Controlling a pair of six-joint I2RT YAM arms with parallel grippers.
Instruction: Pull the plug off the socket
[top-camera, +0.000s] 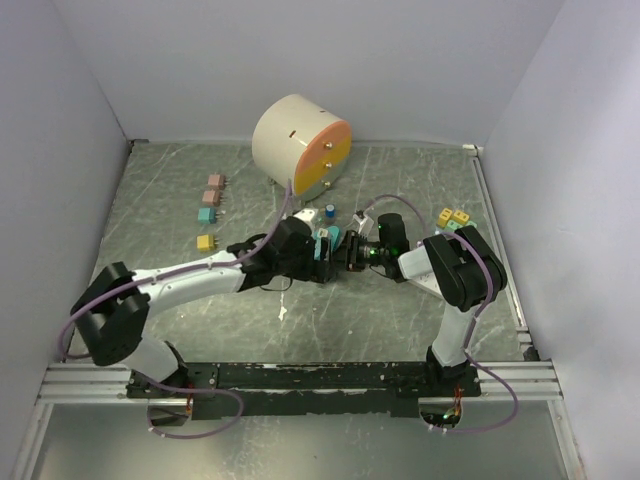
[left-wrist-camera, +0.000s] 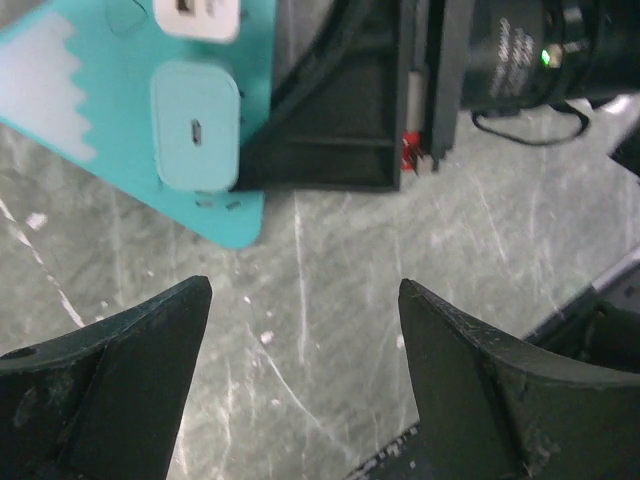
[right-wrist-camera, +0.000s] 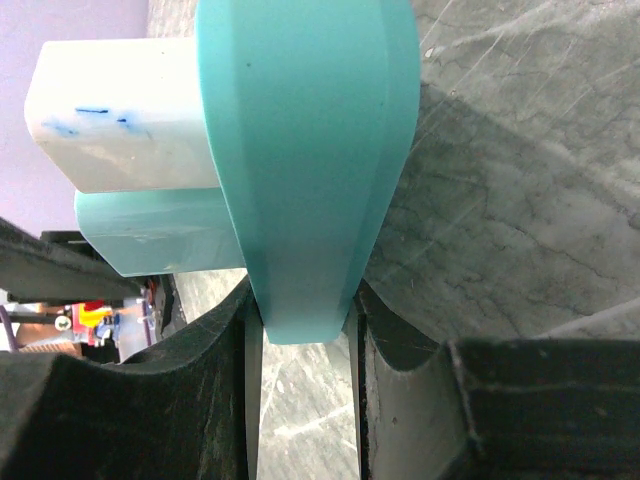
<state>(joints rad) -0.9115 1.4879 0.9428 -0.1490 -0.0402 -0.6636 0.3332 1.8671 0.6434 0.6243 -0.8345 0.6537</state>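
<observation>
The socket is a teal plate (right-wrist-camera: 305, 150) standing on edge at the table's middle (top-camera: 322, 244). A white plug (right-wrist-camera: 120, 115) and a teal plug (right-wrist-camera: 160, 245) stick out of its face; both also show in the left wrist view, the white plug (left-wrist-camera: 200, 15) above the teal plug (left-wrist-camera: 195, 125). My right gripper (right-wrist-camera: 303, 320) is shut on the plate's lower edge, one finger on each side. My left gripper (left-wrist-camera: 305, 300) is open and empty, its fingers spread over bare table just short of the plugs, facing the plate (left-wrist-camera: 60, 90).
A beige and orange cylinder (top-camera: 300, 145) stands at the back. Several small coloured connectors (top-camera: 210, 212) lie in a column at the left, more (top-camera: 453, 217) at the right. One small blue item lies just behind the socket.
</observation>
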